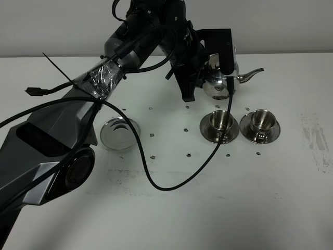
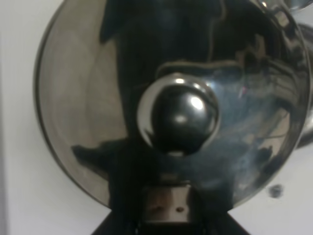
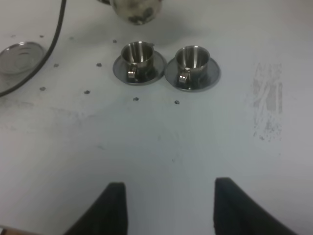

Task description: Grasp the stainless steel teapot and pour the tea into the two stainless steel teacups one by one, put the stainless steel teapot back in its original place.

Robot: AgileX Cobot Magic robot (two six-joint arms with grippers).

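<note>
holding stainless steel teapot in left gripper, handle hidden | right gripper spread wide, empty

Behind left arm, stainless steel teapot handle out of sight.

The left arm reaches from the near left corner up and across the middle, its forearm angled towards the far side and its wrist turned downward. The left gripper hangs above the counter, jaws clamped on the stainless steel teapot. The right gripper faces out over the counter, jaws spread wide.
</note>
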